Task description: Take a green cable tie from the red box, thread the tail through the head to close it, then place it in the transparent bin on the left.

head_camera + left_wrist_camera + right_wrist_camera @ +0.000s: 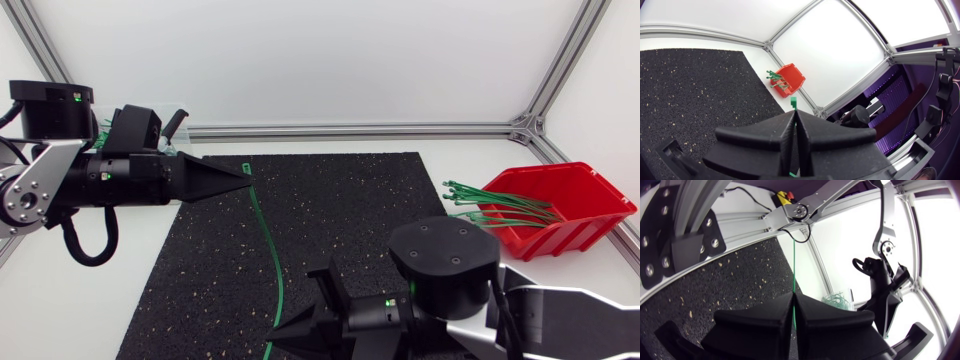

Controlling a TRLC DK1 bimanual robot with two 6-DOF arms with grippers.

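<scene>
Right claw [278, 338] sits closest to the head camera, low over the near edge of the mat [360, 200], with its fingers pressed together on the tail end of a green tie [272, 250]. The right wrist view bears this out: the green strip runs straight out ahead from between the closed tips. Across the mat, my left claw [243, 175] is also clamped, pinching the same tie just behind its head. In the left wrist view the small square head pokes out just past the fingertips.

The tie hangs between the two claws as one long open curve over the mat. Its ends are well apart and no loop is formed. I cannot tell whether its middle touches the mat.

As I judge it, the first part is done: one tie is out of the red box [580, 190], which stands at the right of the table [300, 80] with spare ties [495, 205] sticking out over its rim. Threading has not begun. I have yet to bring tail and head together, line the tip up with the slot and pull it through. After that comes the drop into the bin [183, 114], which stands just behind my left arm and holds some green ties already.
</scene>
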